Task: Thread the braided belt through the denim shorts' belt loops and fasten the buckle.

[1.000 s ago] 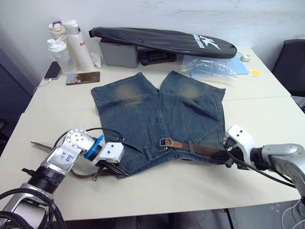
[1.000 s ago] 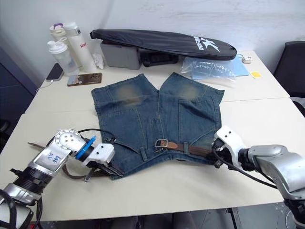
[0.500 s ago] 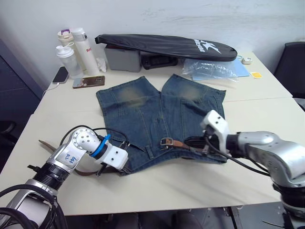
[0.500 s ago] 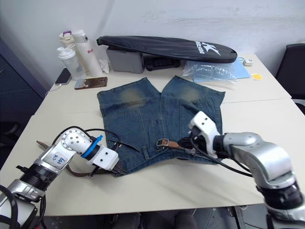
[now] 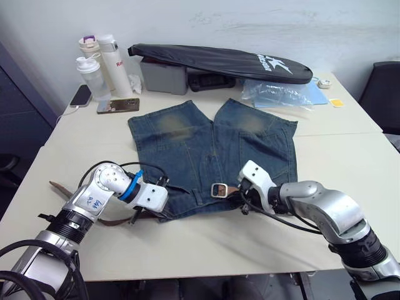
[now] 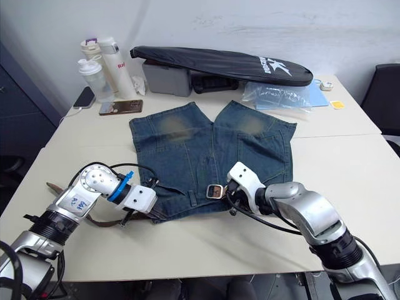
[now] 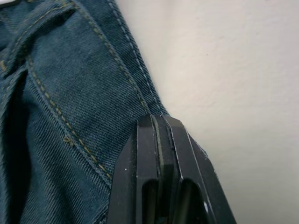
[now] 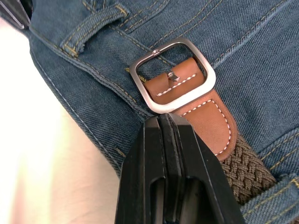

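The denim shorts (image 5: 187, 150) lie flat on the table, waistband toward me. The braided belt runs along the waistband, and its brown tail (image 5: 59, 187) trails out past the shorts' left side. The silver buckle (image 5: 219, 189) rests at the waistband's middle, with a tan leather tab (image 8: 205, 116) behind it. A belt loop (image 8: 93, 28) stands close beside the buckle. My right gripper (image 8: 163, 117) is shut, its tips on the denim just short of the buckle, with the braided strap (image 8: 247, 172) alongside. My left gripper (image 7: 159, 120) is shut at the waistband's left corner.
A long black zipped bag (image 5: 219, 59) lies across a grey box (image 5: 164, 74) at the back. Bottles (image 5: 106, 59) and a phone (image 5: 82, 95) stand at the back left. A clear plastic bag (image 5: 278, 94) sits at the back right. A black chair (image 5: 384, 94) stands off the table's right edge.
My right gripper has slid left along the waistband from the shorts' right end to the buckle. My left gripper stays at the left corner. The camera has shifted.
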